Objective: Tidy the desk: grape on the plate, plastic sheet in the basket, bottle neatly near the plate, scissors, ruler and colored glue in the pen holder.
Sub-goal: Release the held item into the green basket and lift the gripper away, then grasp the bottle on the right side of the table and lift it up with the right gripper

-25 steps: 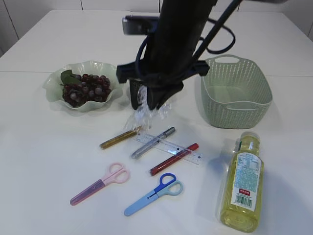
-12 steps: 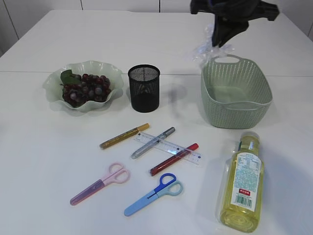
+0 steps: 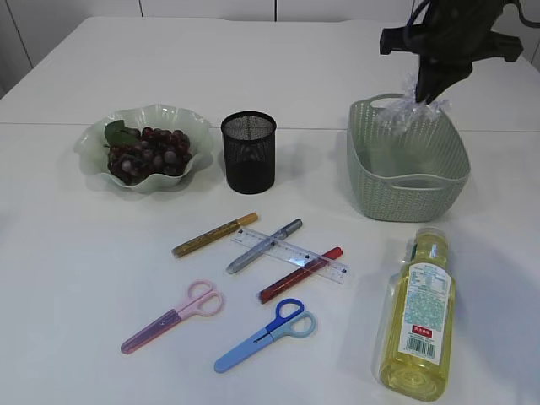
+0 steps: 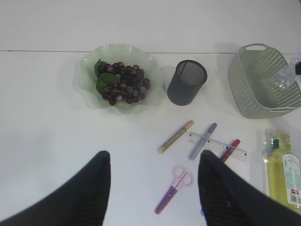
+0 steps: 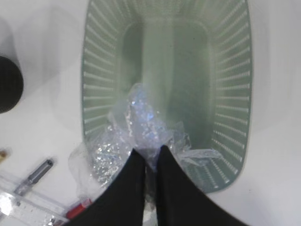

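**Plastic sheet held over the basket**

Grapes (image 3: 150,153) lie in the wavy green plate (image 3: 93,139) at the far left of the white table (image 3: 59,278). Just right of it the black mesh pen holder (image 3: 248,152) stands upright. In front lie a gold glue pen (image 3: 214,234), a silver glue pen (image 3: 263,245) and a red glue pen (image 3: 299,274), the last two crossing the clear ruler (image 3: 291,254). Nearer the camera lie pink scissors (image 3: 173,316) and blue scissors (image 3: 265,334). The left hand (image 4: 153,188) hangs high over this spread, fingers apart, grasping nothing. At the right, the bottle (image 3: 418,314) lies on its side in front of the green basket (image 3: 405,190). The right hand (image 3: 429,90) is clenched on the crumpled plastic sheet (image 3: 407,108), which dangles above the basket's back rim.
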You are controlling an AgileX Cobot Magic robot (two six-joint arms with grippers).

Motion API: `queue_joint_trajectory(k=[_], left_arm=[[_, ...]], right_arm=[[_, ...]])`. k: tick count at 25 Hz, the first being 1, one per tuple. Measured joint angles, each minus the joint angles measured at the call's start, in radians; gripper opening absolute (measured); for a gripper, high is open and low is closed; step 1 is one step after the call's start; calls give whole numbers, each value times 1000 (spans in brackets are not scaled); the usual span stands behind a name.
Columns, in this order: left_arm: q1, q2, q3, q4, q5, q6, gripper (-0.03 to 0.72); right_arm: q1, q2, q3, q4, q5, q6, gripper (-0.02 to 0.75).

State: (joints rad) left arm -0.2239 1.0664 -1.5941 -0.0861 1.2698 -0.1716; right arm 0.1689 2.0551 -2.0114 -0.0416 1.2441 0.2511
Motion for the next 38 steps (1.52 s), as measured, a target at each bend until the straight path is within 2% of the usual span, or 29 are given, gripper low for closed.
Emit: queue_joint_trajectory(k=[5, 8, 10, 14, 16, 20, 28, 34, 38], left_arm=[[0, 0, 0, 2, 0, 0, 433], [0, 0, 0, 2, 0, 0, 433], [0, 0, 0, 2, 0, 0, 433], [0, 0, 0, 2, 0, 0, 432], [0, 0, 0, 4, 0, 0, 432], [0, 4, 0, 13, 0, 0, 432], [0, 33, 0, 20, 0, 0, 432], [0, 36, 0, 32, 0, 0, 432], [0, 36, 0, 32, 0, 0, 432]], right_arm=[[-2, 34, -7, -14, 1, 2, 64], [-2, 59, -8, -17, 1, 2, 120], [-2, 69, -8, -24, 1, 2, 221], [-2, 71, -10, -54, 1, 2, 490], [-2, 71, -10, -61, 1, 2, 552], [-2, 71, -10, -59, 1, 2, 563], [-2, 10, -1, 16, 1, -29, 551], [-2, -189, 148, 18, 1, -35, 549], [-2, -376, 313, 25, 1, -37, 549]])
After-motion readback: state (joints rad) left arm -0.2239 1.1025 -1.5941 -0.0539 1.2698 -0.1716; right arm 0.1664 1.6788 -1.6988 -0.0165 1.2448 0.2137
